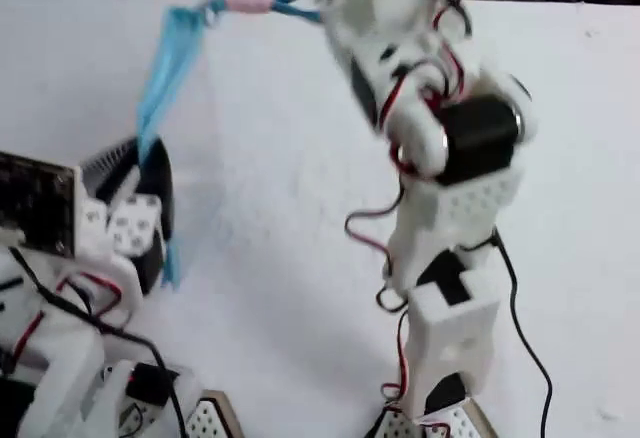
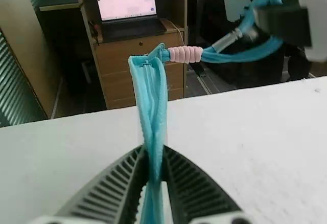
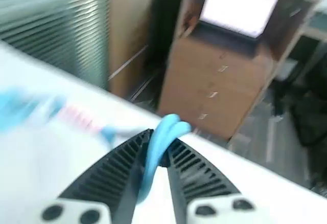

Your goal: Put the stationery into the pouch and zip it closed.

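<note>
Nearest the lens: left gripper [image 2: 153,155], pressed together on the lower end of the turquoise pouch [image 2: 152,96]. Held clear of the white table [image 2: 245,142], long axis running up and away from that pincer toward the table's far edge. At the far end, pink beaded zip pull [image 2: 185,54], then blue loop strap [image 2: 245,50]. Right gripper [image 3: 159,137] pinching that strap. Judged: zip travel lies along the stretched axis, right arm nearer the pull. Contents and zip state not discernible.
</note>
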